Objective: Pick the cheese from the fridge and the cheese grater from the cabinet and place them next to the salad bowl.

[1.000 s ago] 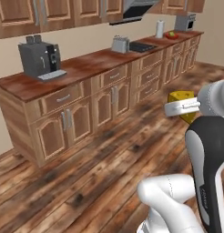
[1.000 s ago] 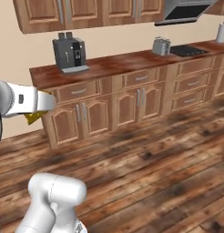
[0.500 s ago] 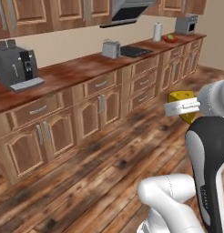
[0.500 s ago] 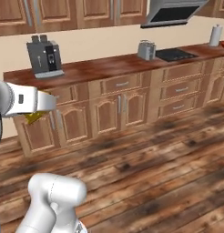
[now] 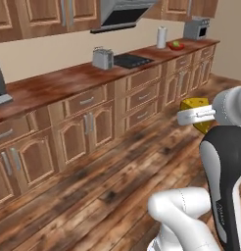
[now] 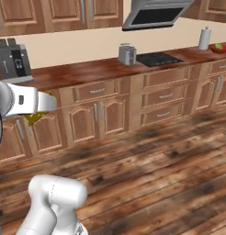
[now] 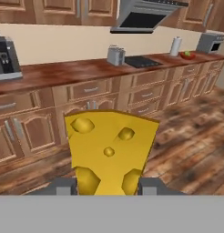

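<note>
As the base has swung right along the table (image 5: pixel 68 81), the gripper (image 7: pixel 107 189) stays clamped on the cheese (image 7: pixel 109 152) (salad bowl (image 5: pixel 175 45) now far right).

I see a long reddish-brown wooden counter (image 6: pixel 101 71) running over brown wooden base cabinets with grey handles (image 6: pixel 105 114). On it stands a small silver toaster (image 6: pixel 127 54), just beside a flat black cooktop (image 6: pixel 158 58) under a grey range hood (image 6: pixel 156 13). A dark grey coffee machine (image 6: pixel 13 59) sits at the left end. Farther right I make out a white paper-towel roll (image 6: pixel 205 38) and a silver microwave (image 5: pixel 197 29). Dark wooden plank floor (image 6: pixel 156 174) lies below.
</note>
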